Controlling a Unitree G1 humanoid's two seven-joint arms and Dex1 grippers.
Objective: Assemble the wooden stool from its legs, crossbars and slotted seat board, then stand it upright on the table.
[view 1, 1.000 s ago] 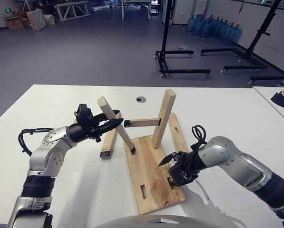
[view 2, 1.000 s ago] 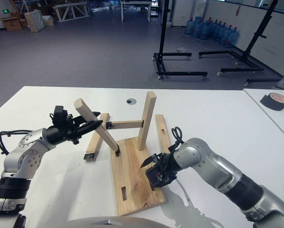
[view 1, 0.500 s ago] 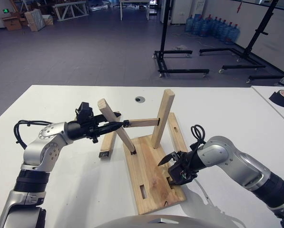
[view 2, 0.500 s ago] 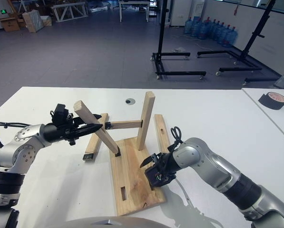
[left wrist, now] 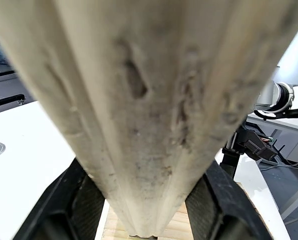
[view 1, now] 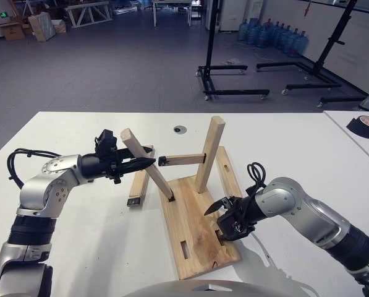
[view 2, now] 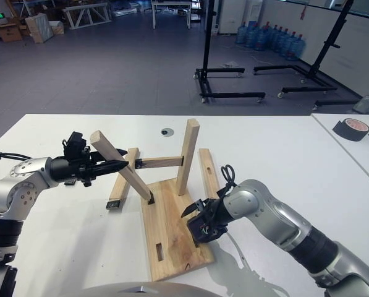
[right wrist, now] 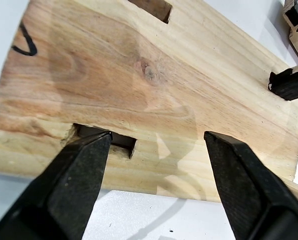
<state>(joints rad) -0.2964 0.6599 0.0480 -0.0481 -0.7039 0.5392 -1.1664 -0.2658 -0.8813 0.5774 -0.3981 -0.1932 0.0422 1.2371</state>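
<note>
- Has swung the left elbow outward, away from the seat board (view 1: 193, 223), while keeping the left gripper (view 1: 149, 162) on the tilted leg (view 1: 161, 182) — fingers pinched on it about mid-length, above the board's far-left corner.
- Shows hardly any change in that leg's lean: foot at the board's far-left slot, top tipped away from the board. Reads as re-angling the arm to lever the leg upright, not as a fresh grasp.
- Leaves the right gripper (view 1: 214, 223) as it was, over the board's near-right edge, fingers spread, one tip at the mouth of the slot (right wrist: 106, 142) there.
- Taking the slots as holders: upright leg (view 1: 210, 154) seated at the board's far-right, carrying a crossbar (view 1: 183, 159) that reaches toward the tilted leg — cannot tell whether joined; near-left slot (view 1: 185, 249) and the near-right one vacant.
- Lying flat on the table (view 1: 97, 247): a loose leg (view 1: 139, 182) just left of the board, another wooden piece (view 1: 229, 170) along its far-right side.
- Remaining, judging by this: straighten, join, fit two more legs, flip.
</note>
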